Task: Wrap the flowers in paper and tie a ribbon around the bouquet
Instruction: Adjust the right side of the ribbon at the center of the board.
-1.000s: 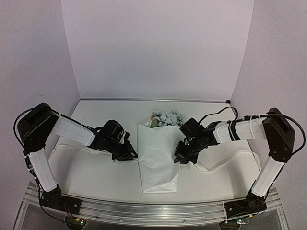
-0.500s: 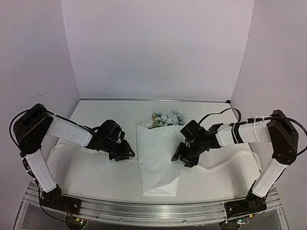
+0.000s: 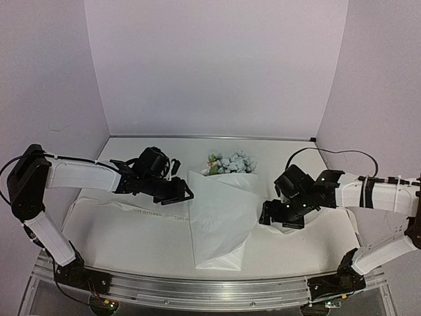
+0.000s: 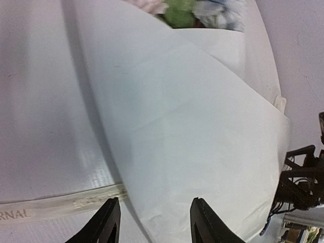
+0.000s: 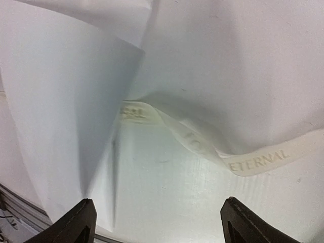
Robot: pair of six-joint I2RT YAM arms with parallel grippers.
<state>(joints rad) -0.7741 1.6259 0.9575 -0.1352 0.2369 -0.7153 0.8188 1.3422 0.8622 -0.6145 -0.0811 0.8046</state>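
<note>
The bouquet lies mid-table as a cone of white paper, with the pale blue and white flowers showing at its far, wide end. The cream ribbon runs under the cone and comes out on both sides. My left gripper stands open at the cone's upper left edge; in its wrist view the gripper hovers over the paper with the ribbon beside it and nothing held. My right gripper is wide open just right of the cone. In the right wrist view the gripper is empty, and the lettered ribbon emerges from under the paper.
The white table is closed in by lilac walls at the back and both sides. A metal rail with the arm bases runs along the near edge. Slack ribbon loops outward under both arms.
My right gripper has opened, let go of the paper's right edge and drawn back to the right. My left gripper has opened wider and shifted farther back, toward the cone's upper left edge.
</note>
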